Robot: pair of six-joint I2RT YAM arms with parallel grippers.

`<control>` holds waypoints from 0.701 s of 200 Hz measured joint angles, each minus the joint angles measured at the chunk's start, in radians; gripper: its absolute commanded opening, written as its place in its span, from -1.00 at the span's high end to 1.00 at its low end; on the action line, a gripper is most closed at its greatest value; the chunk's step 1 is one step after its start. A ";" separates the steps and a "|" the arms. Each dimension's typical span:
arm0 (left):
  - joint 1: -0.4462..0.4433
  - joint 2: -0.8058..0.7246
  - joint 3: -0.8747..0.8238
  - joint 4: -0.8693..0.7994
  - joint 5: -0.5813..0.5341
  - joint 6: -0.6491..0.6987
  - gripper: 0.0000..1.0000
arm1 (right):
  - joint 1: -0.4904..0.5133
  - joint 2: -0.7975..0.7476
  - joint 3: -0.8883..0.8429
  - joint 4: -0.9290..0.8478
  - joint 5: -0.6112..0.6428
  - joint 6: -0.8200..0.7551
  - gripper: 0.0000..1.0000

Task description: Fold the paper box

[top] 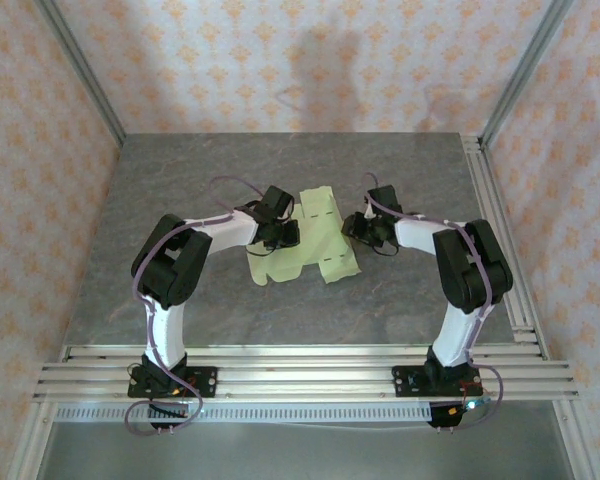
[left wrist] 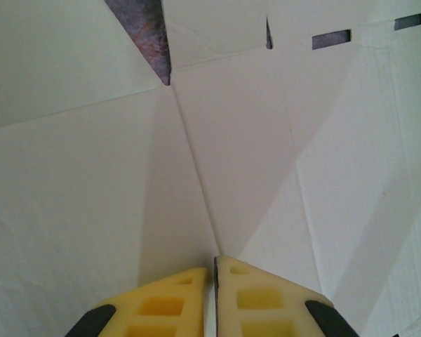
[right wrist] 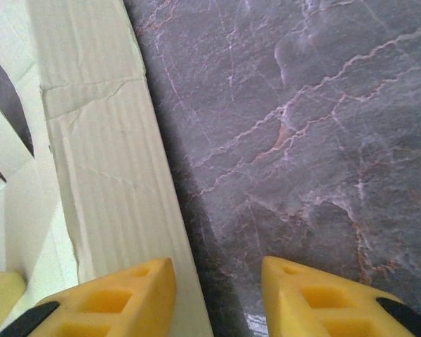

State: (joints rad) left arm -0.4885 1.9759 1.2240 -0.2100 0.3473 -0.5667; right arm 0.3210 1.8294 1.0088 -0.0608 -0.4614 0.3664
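Left gripper (left wrist: 215, 298) pinches the paper box (left wrist: 252, 175) crease at bottom centre. Right gripper (right wrist: 217, 298) is spread astride its edge, bare table (right wrist: 302, 140) rightward; the card's far side is cropped.

paper box (top: 305, 240) | pale yellow-green thin card, die-cut sheet with tabs, flaps, narrow slots | spread open, creased, panels lifted unevenly | middle of table (top: 180, 300), narrow end at 12 o'clock, wider part at 6 | 9 o'clock side: fold pinched in left pincer (left wrist: 214, 265) | 3 o'clock edge free, wrinkled
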 measured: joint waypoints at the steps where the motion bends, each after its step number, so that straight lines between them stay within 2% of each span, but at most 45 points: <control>1: 0.000 0.000 0.000 0.000 0.000 0.000 0.75 | 0.001 0.000 0.002 -0.002 0.002 -0.001 0.21; 65: 0.000 0.000 0.000 0.000 0.001 0.000 0.75 | 0.138 0.061 0.161 -0.243 0.247 -0.121 0.21; 93: -0.001 0.000 0.000 0.001 0.001 0.000 0.75 | 0.138 0.036 0.148 -0.253 0.271 -0.136 0.19; 140: -0.001 0.000 0.000 0.001 0.005 0.000 0.75 | 0.084 -0.127 0.053 -0.207 0.221 -0.149 -0.27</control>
State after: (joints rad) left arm -0.4892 1.9759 1.2240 -0.2089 0.3523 -0.5663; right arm 0.4053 1.7020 1.0618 -0.2680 -0.2401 0.2173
